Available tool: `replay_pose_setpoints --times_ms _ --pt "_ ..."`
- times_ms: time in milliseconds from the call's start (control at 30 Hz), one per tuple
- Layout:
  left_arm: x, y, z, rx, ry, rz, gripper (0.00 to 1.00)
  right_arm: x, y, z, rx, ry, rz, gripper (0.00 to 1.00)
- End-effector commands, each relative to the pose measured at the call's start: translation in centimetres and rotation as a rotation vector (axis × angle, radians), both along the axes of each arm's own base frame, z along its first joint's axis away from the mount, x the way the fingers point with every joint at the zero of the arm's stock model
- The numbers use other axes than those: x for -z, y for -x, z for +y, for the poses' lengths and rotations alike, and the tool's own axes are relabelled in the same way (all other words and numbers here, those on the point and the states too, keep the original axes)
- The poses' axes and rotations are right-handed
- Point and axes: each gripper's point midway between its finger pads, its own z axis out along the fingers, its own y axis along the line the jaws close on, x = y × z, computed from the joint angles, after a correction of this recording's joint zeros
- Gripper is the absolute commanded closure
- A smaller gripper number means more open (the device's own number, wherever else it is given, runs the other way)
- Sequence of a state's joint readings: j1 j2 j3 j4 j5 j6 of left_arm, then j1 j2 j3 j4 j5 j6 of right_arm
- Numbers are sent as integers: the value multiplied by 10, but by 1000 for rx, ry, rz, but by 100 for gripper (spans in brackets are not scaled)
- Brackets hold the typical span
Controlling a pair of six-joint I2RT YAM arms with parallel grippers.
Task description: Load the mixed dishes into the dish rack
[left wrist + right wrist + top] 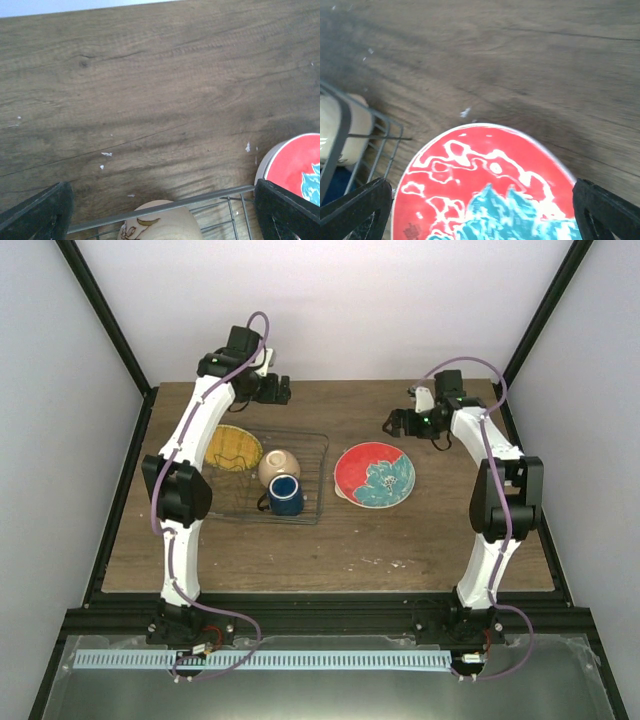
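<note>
The wire dish rack (312, 472) lies left of centre. Inside it are a yellow-orange plate (232, 448), a cream bowl (279, 466) and a dark blue mug (285, 497). A red plate with a teal flower (375, 475) lies flat on the table to the right of the rack. My left gripper (276, 390) hangs open above the rack's far edge, holding nothing. In the left wrist view the bowl (160, 225) shows behind the rack's rim (200, 201). My right gripper (398, 423) is open and empty, just beyond the red plate (485, 185). The rack (340, 125) shows at the left of the right wrist view.
The brown wooden table (330, 540) is framed by a black rail, with white walls around it. Small white flecks (106, 154) dot the wood. The two arm bases stand at the near edge.
</note>
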State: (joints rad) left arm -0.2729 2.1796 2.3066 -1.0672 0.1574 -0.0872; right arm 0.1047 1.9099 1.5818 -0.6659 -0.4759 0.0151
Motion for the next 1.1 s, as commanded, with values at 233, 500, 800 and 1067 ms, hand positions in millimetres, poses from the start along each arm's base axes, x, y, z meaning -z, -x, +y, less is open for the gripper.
replay_pose_setpoints --times_ms 233,500,800,1067 --pt "1 14 -4 141 -80 -40 0 -15 10 63 -163 53 -45 0" --pt "-7 11 1 111 -88 -87 0 -4 6 102 -225 98 -37 0" --pt "-5 10 4 116 -114 -85 0 -4 6 132 -279 107 -43 0" --pt "-2 10 5 119 -128 -85 0 10 11 142 -323 127 -12 0"
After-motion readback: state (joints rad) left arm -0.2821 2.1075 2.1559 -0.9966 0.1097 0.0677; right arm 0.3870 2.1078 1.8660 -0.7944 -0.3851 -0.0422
